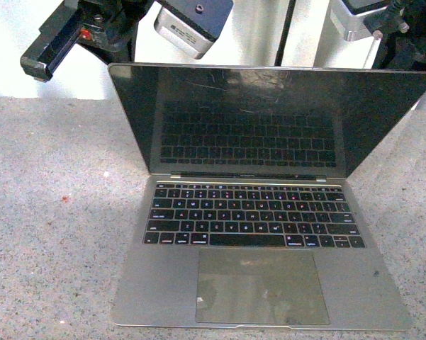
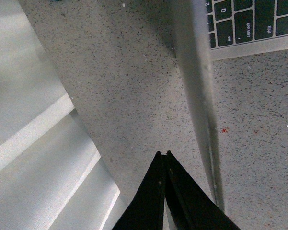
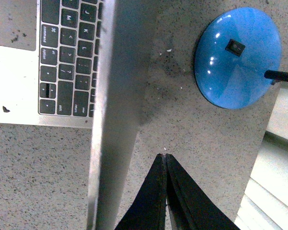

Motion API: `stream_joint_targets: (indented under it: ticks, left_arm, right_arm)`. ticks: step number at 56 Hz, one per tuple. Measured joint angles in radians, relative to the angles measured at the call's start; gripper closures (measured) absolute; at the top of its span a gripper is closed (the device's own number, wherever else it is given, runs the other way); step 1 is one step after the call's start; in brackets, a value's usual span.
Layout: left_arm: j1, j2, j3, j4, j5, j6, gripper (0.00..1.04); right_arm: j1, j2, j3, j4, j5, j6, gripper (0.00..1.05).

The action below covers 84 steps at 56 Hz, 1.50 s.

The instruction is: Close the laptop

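Laptop (image 1: 259,212) sits open on the speckled counter (image 1: 57,212), screen tilted back. Left gripper (image 2: 164,154) is clenched on nothing, on the lid's back side. Right gripper (image 3: 164,156) is likewise clenched and empty behind the lid, near the blue lamp base (image 3: 237,57).

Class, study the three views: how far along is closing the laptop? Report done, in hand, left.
Done: nothing; the laptop lid stands open, keys exposed. In hand: the left gripper and right gripper, both shut, sit behind the lid, not visibly touching it. Left: pushing the lid down onto the keyboard.
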Motion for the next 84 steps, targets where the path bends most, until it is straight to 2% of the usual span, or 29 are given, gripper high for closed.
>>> stream_joint_targets:
  ticks: [31, 57, 84]
  left_arm:
    - [-0.028, -0.075, -0.141, 0.042, 0.028, -0.037, 1.01]
    - [-0.05, -0.116, -0.28, 0.102, 0.042, -0.064, 1.01]
    - [-0.055, -0.12, -0.34, 0.129, 0.061, -0.078, 1.01]
  right_arm:
    - [0.056, -0.107, -0.172, 0.043, -0.008, 0.043, 1.02]
    - [0.059, -0.135, -0.282, 0.092, -0.019, 0.048, 1.02]
    - [0.06, -0.139, -0.349, 0.122, -0.042, 0.05, 1.02]
